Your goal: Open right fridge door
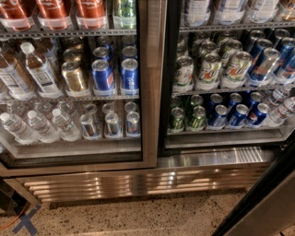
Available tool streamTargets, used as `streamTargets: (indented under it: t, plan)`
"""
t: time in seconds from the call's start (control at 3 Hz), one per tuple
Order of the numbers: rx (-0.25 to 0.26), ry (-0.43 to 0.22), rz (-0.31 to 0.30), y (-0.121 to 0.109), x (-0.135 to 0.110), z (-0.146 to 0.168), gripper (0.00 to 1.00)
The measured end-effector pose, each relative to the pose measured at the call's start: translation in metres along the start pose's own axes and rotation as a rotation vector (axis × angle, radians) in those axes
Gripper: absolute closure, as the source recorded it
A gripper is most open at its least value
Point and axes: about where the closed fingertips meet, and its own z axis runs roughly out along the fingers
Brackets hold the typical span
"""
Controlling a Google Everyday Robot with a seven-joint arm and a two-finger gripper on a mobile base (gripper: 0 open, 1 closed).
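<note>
Pincer is out of shot, so I can't tell whether it's open or closed. Only the fridge front shows.

Right fridge door [269, 209] looks swung out toward the camera. It cuts a diagonal across the near right corner, a dark edge with grey steel beyond it, well clear of the cabinet. The right compartment behind it sits exposed, with a black strip [167, 92] down its left side. Inside on the middle shelf are green-and-white soda cans [209, 69] and blue ones [262, 62] standing upright to the right. On the lower shelf are green cans [186, 117], then blue cans [230, 115].

Left door [150, 92] is flat against the cabinet, wide steel frame. Through its glass I can see red-labelled bottles [55, 9] up top, a gold can [73, 76] beside blue cans [103, 73] in the middle, and clear water bottles [41, 124] on the bottom left with silver cans [113, 123] next to them.

Below both there's a ribbed steel vent panel [138, 182], then speckled floor [138, 216] with a blue tape X [25, 222] near the left corner.
</note>
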Motion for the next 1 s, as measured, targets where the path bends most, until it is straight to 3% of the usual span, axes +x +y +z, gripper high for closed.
streamTargets:
  t: [0.33, 0.67, 1.0]
  plan:
    - [0.024, 0.001, -0.008, 0.002, -0.006, 0.008, 0.0]
    - [0.083, -0.094, -0.038, -0.001, -0.043, 0.021, 0.0]
    - [0.115, -0.245, -0.052, 0.006, -0.095, 0.028, 0.0]
